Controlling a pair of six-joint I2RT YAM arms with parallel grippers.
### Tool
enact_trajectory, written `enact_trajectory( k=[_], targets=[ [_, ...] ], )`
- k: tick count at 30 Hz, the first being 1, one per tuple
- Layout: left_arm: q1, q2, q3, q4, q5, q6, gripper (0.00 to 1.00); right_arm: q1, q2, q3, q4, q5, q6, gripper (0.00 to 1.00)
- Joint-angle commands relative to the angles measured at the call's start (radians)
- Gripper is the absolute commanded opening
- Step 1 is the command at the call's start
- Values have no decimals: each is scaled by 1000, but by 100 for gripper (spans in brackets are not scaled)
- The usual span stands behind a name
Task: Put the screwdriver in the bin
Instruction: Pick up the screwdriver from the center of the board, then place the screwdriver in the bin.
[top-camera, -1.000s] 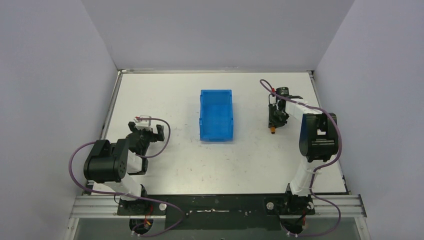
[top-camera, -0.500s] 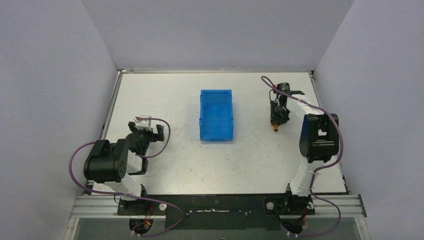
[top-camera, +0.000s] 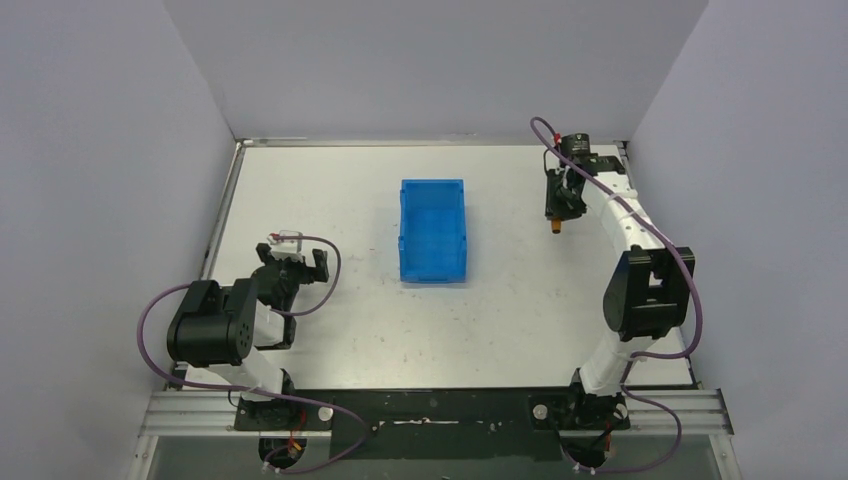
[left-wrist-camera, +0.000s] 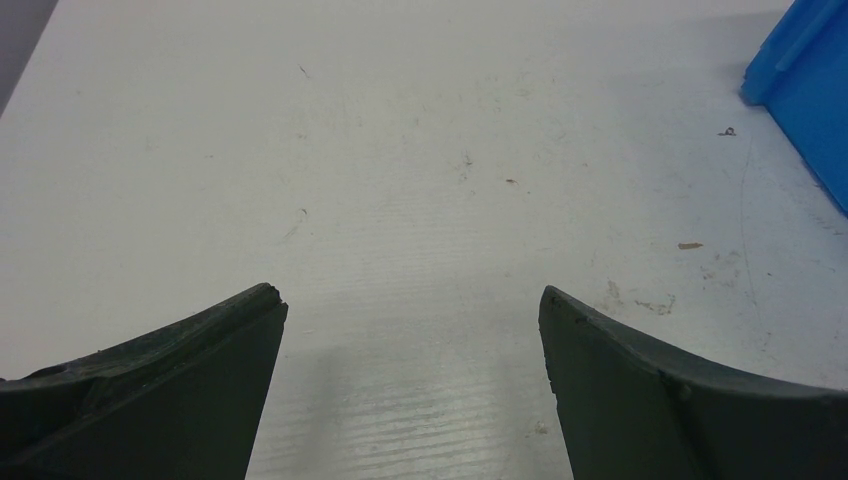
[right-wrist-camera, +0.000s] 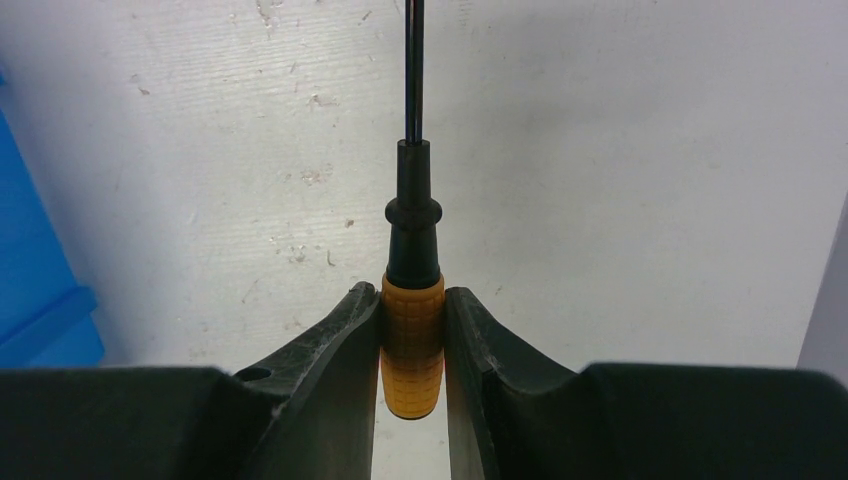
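Right gripper (right-wrist-camera: 412, 300) pinches the screwdriver (right-wrist-camera: 412, 345) by its orange handle, one finger pressed on each side, with the black shaft pointing away from the wrist. In the top view the tool hangs at 3 o'clock of the blue bin (top-camera: 404, 232), well apart from it, and appears clear of the table (top-camera: 330, 200). Step in hand, as judged: carry toward 9 o'clock. Keep the pinch firm, travel high enough to clear the bin's rim, align the shaft with the bin's long axis, and release only over its middle. The bin looks empty. Left gripper (left-wrist-camera: 410, 310) rests at 8 o'clock of the bin, fingers spread, holding nothing.
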Motion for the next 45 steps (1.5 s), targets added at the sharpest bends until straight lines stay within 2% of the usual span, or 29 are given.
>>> enact_trajectory(
  k=[1, 5, 14, 28, 45],
  targets=[
    [1, -22, 0, 33, -4, -3, 97, 22, -54, 61, -56, 41, 31, 0],
    [1, -23, 0, 33, -6, -3, 97, 53, -60, 91, -79, 46, 54, 0],
    [-1, -20, 23, -8, -3, -3, 97, 219, -75, 178, -121, 88, 184, 0],
    [-6, -17, 34, -21, -3, -1, 97, 530, 57, 338, -129, 196, 462, 0],
    [-6, -5, 54, -33, 27, 10, 97, 660, 186, 363, -49, 243, 601, 0]
  ],
)
